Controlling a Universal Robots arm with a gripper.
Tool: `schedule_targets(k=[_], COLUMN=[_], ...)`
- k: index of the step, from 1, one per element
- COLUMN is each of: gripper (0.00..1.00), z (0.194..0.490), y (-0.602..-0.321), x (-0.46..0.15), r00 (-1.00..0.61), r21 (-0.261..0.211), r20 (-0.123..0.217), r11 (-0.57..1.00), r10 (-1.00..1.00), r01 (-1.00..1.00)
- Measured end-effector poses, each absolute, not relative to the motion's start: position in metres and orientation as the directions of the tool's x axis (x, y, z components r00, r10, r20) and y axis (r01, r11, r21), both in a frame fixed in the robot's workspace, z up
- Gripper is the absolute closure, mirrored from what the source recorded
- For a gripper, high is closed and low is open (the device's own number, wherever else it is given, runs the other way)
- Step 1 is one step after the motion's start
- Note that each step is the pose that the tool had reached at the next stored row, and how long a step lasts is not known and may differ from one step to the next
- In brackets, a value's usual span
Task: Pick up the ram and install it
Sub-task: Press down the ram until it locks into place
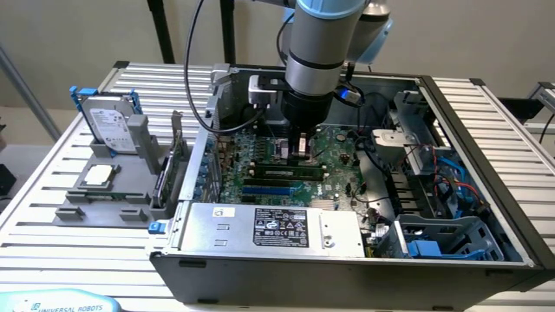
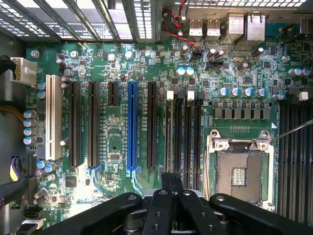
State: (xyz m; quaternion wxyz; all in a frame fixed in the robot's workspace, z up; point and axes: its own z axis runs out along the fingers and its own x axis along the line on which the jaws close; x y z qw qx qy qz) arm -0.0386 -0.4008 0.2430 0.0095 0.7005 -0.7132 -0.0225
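The ram [image 1: 289,173], a narrow green stick with dark chips and a white label, stands in a black slot on the motherboard [image 1: 334,146] inside the open computer case. My gripper [image 1: 301,147] hangs over the board just beyond the ram, on the side away from the case's front, and is not touching it. In the wrist view my gripper [image 2: 172,178] is shut, its black fingers [image 2: 165,186] pressed together with nothing visible between them. They sit right above a group of black slots with white clips [image 2: 183,132].
The empty CPU socket [image 2: 239,171] and a blue slot [image 2: 132,127] flank the slot group. The power supply [image 1: 260,227] fills the case front, with cables and a drive cage [image 1: 442,234] at the exterior view's right. Outside, a grey holder [image 1: 104,188] carries a hard drive [image 1: 108,120] and an upright card [image 1: 173,162].
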Motion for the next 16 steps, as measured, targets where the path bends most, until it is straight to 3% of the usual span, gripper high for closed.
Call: schedule_targets(k=[16], gripper=[0.89], z=[0.225], y=[-0.401], x=[-0.039], r00=[-0.018], r21=[0.038], r20=[-0.017], r11=[0.018], r10=[-1.000], r01=[-0.999])
